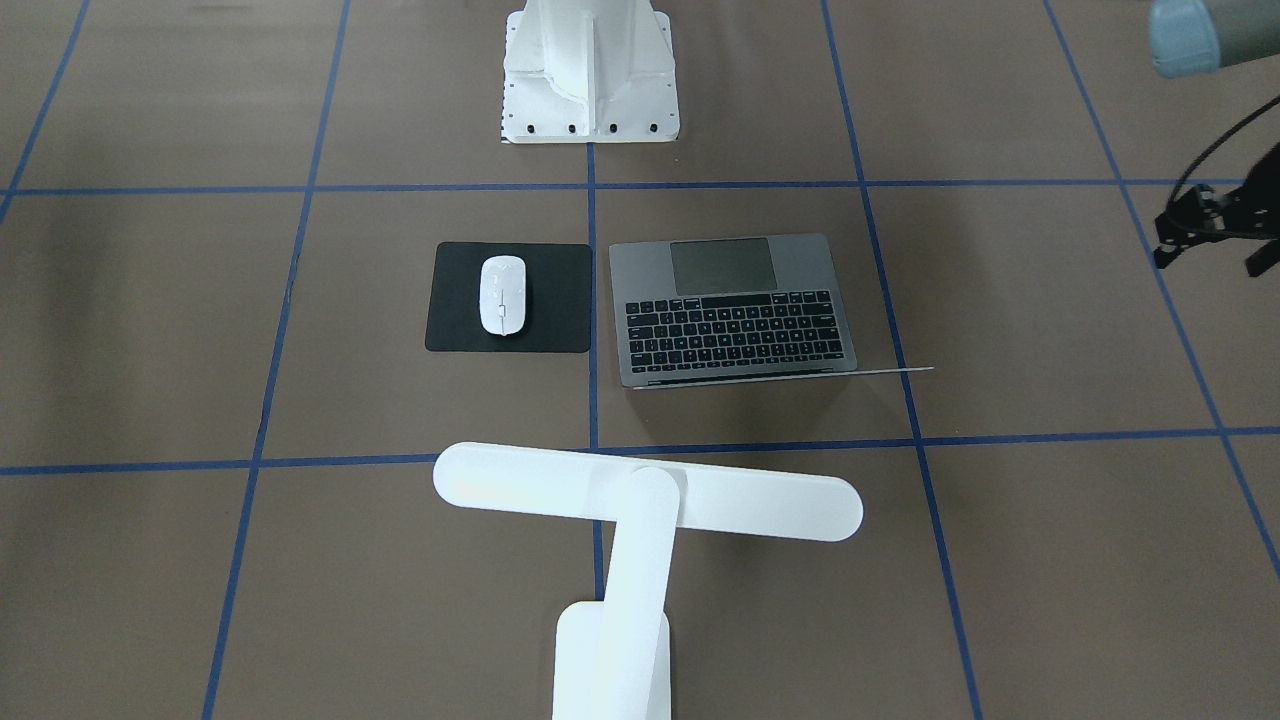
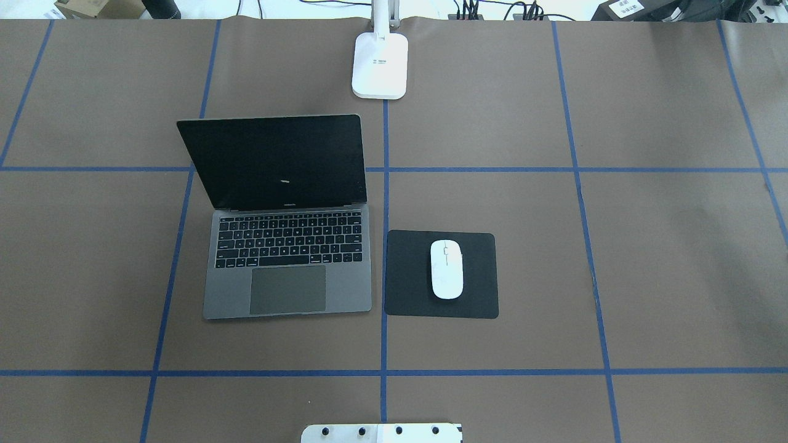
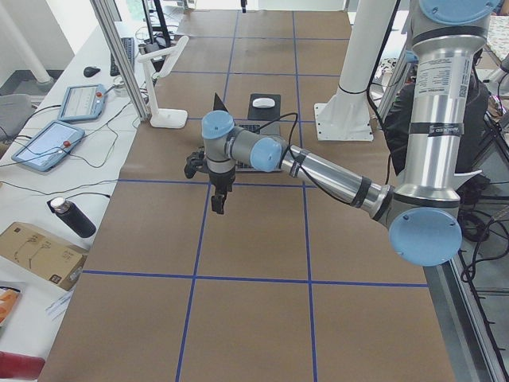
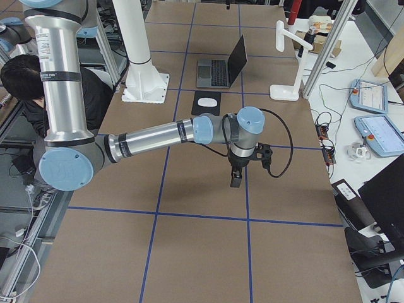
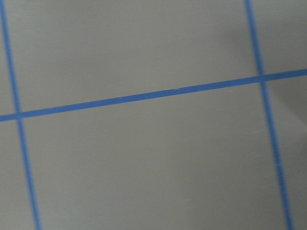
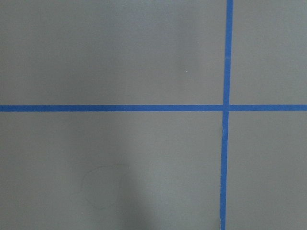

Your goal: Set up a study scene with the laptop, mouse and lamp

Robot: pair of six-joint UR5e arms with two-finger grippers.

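Observation:
The laptop (image 2: 289, 264) stands open left of centre, with a black screen and grey trackpad; it also shows in the front view (image 1: 740, 310). The white mouse (image 2: 447, 269) lies on a black mat (image 2: 406, 277) to the laptop's right. The white lamp has its base (image 2: 380, 64) at the far table edge and its bar head (image 1: 650, 490) above the table. My left gripper (image 3: 216, 200) hangs over bare table beyond the laptop's left side. My right gripper (image 4: 235, 180) hangs over bare table beyond the mat's right side. Both are open. Both wrist views show only brown paper and blue tape.
The white ribbed pedestal (image 1: 590, 70) stands at the robot's side of the table. Black wrist parts of the left arm (image 1: 1215, 225) show at the front view's right edge. Tablets, a bottle and a box (image 3: 40, 251) lie past the far table edge.

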